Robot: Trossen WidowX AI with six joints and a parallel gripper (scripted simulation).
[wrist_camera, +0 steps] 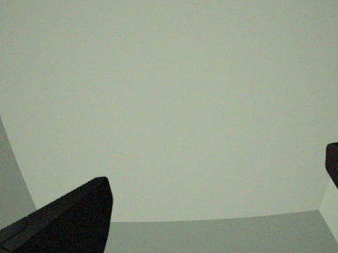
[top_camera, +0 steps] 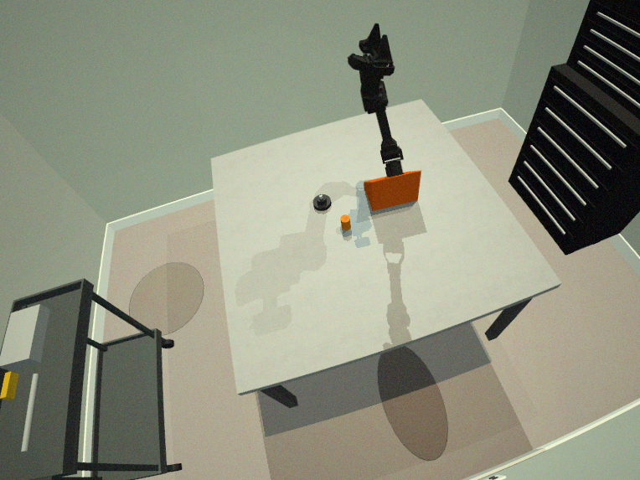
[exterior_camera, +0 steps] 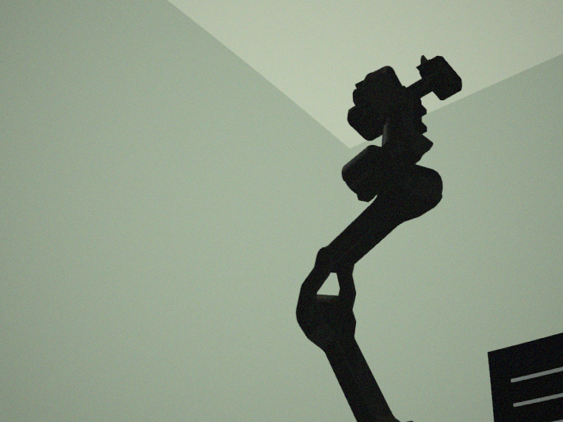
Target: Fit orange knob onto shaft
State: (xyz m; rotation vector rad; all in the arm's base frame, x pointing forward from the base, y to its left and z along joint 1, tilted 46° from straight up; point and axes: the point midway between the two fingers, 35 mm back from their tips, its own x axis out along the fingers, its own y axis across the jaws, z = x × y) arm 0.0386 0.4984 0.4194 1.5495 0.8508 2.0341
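Observation:
The orange knob stands upright on the white table, near its middle. The round dark pedestal with the silver shaft stands a little to the left and behind the knob, apart from it. My gripper is raised high above the back of the table, far from both. Its fingers stand wide apart with nothing between them; the wrist view shows only bare wall between the two dark fingertips. In the exterior view the arm is a dark silhouette.
An orange block stands at the arm's base, right of the knob. A black drawer cabinet stands at the right. A dark frame cart stands at the lower left, off the table.

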